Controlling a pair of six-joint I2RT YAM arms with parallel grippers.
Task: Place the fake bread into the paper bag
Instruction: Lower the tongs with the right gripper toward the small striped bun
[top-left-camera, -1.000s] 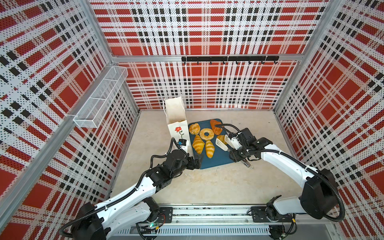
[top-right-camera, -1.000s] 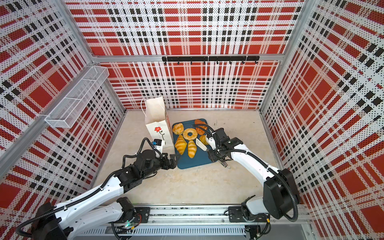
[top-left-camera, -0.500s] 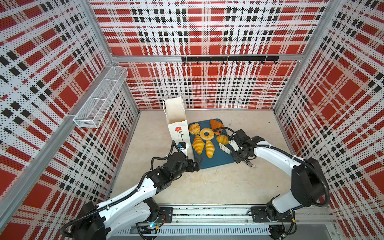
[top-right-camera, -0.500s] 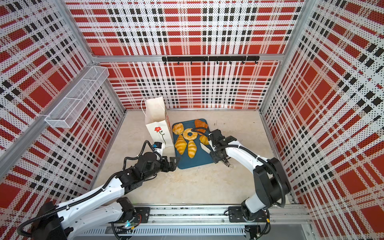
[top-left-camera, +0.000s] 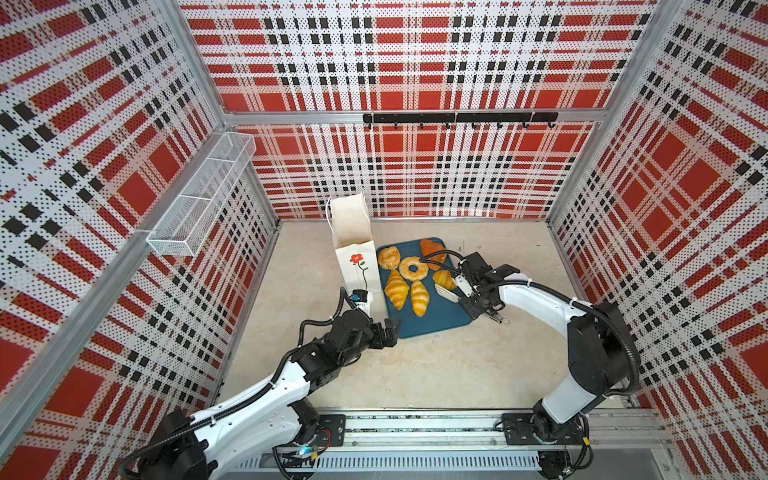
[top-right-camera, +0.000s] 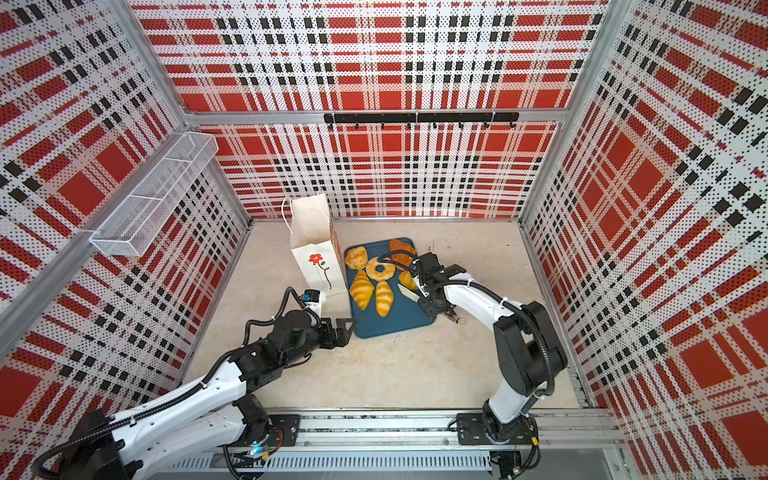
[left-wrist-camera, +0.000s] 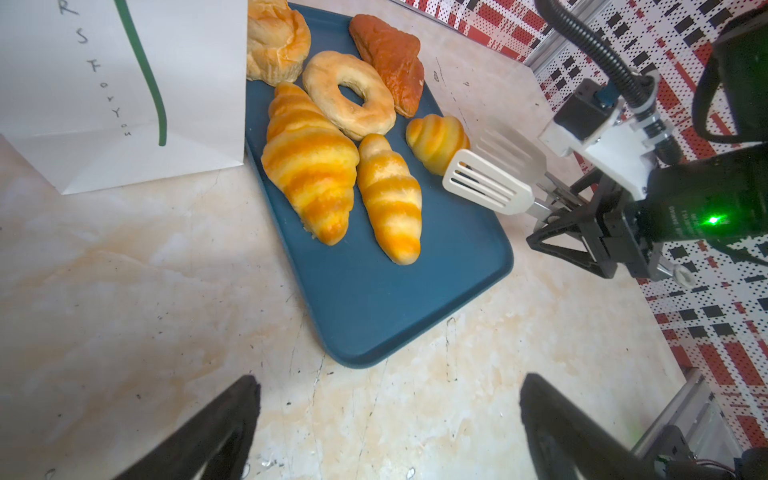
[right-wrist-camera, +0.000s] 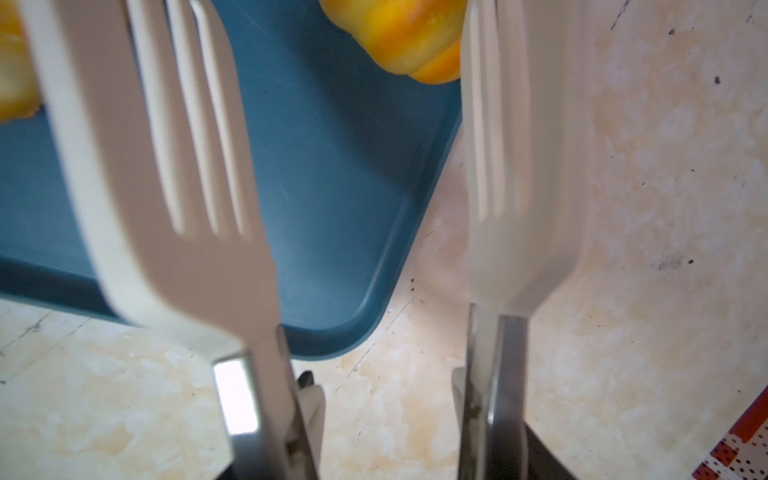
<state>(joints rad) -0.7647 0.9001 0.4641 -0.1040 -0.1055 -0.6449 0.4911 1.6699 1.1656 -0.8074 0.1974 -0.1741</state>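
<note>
Several pieces of fake bread lie on a blue tray (top-left-camera: 432, 322): a round bun (top-left-camera: 388, 257), a ring doughnut (top-left-camera: 412, 269), a darker brown piece (top-left-camera: 432, 253), two long croissants (top-left-camera: 396, 289) and a small croissant (top-left-camera: 444, 279). The white paper bag (top-left-camera: 357, 266) with a red flower stands upright and open against the tray's left side. My right gripper (top-left-camera: 468, 297) is part open, holding white slotted tongs (left-wrist-camera: 486, 183). Their blades (right-wrist-camera: 166, 166) stand apart, with the small croissant's (right-wrist-camera: 399, 33) end between the tips. My left gripper (left-wrist-camera: 388, 415) hangs open and empty near the tray's near left corner.
A wire basket (top-left-camera: 199, 199) is fixed on the left wall and a black hook rail (top-left-camera: 457, 118) on the back wall. Plaid walls close in three sides. Bare marbled tabletop (top-left-camera: 415, 365) lies between the tray and the front rail.
The right arm's elbow has swung in toward the middle, while its gripper and the tongs stay at the tray's right edge. The left arm has sunk slightly.
</note>
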